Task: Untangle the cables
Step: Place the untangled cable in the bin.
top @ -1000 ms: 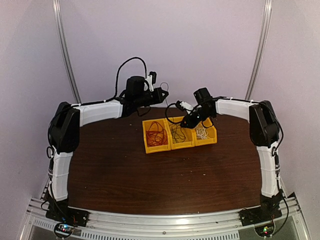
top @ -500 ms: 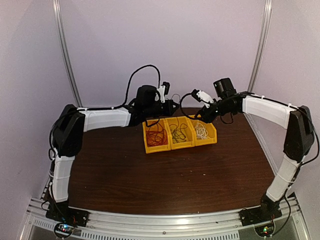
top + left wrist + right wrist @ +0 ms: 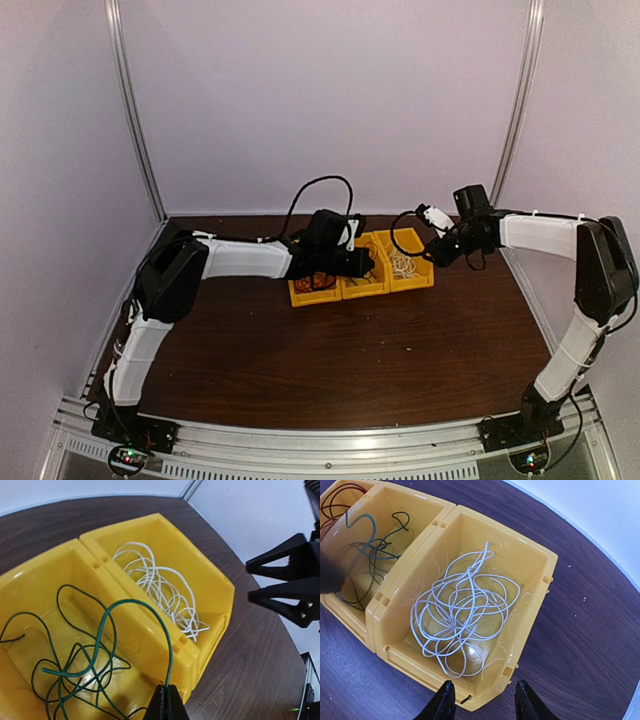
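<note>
Pinching green cable (image 3: 168, 652) in clenched left gripper (image 3: 165, 703), frame bottom | right gripper (image 3: 485, 701) released, empty | risk: dragging whole clump (image 3: 75, 675), snagging rim of bin (image 3: 145, 642), tipping it, if pulled fast

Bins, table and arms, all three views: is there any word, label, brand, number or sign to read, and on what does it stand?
No readable text in any view.
Bins: plain yellow, no label.
Table: bare wood grain, no marking.
Wires: no print visible.
Boards at the arm bases: lit spots only, too small to read any marking.
</note>
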Controlling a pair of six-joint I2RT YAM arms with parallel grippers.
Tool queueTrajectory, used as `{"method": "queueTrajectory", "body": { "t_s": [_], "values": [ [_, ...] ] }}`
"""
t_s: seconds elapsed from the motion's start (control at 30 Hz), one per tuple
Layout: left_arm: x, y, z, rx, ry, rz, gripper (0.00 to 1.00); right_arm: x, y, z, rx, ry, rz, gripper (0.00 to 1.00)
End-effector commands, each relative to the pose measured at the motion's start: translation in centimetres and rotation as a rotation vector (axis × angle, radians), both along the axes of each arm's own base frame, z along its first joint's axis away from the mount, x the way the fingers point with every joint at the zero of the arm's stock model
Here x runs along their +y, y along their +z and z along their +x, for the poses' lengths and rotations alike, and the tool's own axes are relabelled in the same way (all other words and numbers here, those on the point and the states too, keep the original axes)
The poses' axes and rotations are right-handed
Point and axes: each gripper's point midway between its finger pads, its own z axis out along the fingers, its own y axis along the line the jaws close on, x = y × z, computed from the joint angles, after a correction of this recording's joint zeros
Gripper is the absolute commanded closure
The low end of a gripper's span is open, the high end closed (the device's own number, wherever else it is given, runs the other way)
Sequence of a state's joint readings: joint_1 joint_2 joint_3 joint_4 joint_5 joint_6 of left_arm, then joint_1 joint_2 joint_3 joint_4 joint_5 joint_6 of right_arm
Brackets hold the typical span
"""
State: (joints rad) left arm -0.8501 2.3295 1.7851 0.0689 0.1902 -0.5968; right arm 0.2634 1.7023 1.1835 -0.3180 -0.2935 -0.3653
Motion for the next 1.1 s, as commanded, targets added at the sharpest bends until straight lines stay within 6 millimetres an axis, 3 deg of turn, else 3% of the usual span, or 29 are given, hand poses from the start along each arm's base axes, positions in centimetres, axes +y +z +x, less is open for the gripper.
{"method": "queueTrajectory", "body": {
  "t_s": [0.0, 0.1, 0.27, 0.53, 0.67, 0.87, 0.93, 1.07],
  "values": [
    [-0.5, -1.3, 1.4, 0.05, 0.057, 0.009, 1.0, -0.8, 0.1, 1.0, -0.034, -0.039, 0.002, 0.58],
    [-0.1, -2.5, 1.8, 0.084, 0.1, 0.037, 1.0, -0.7, 0.2, 1.0, -0.029, -0.037, 0.011, 0.58],
    [-0.1, -2.6, 1.8, 0.099, 0.113, 0.027, 0.97, -0.6, 0.6, 0.9, -0.04, -0.034, 0.017, 0.58],
    [0.9, -0.2, 3.3, 0.007, 0.18, 0.059, 0.83, -1.1, 0.8, 1.2, -0.051, -0.061, 0.011, 0.58],
    [1.1, -0.6, 4.4, -0.01, 0.222, 0.095, 0.85, -1.2, 1.1, 1.1, -0.058, -0.065, 0.014, 0.58],
    [0.9, 0.1, 4.5, -0.035, 0.213, 0.085, 0.97, -1.7, 1.6, 1.0, -0.072, -0.073, 0.032, 0.58],
    [0.5, 0.9, 4.3, -0.05, 0.18, 0.071, 0.89, -1.6, 1.4, 1.0, -0.064, -0.07, 0.036, 0.58],
    [-0.6, 1.7, 3.1, -0.075, 0.075, 0.096, 0.62, -1.5, 1.3, 0.9, -0.059, -0.059, 0.045, 0.58]
  ]
}}
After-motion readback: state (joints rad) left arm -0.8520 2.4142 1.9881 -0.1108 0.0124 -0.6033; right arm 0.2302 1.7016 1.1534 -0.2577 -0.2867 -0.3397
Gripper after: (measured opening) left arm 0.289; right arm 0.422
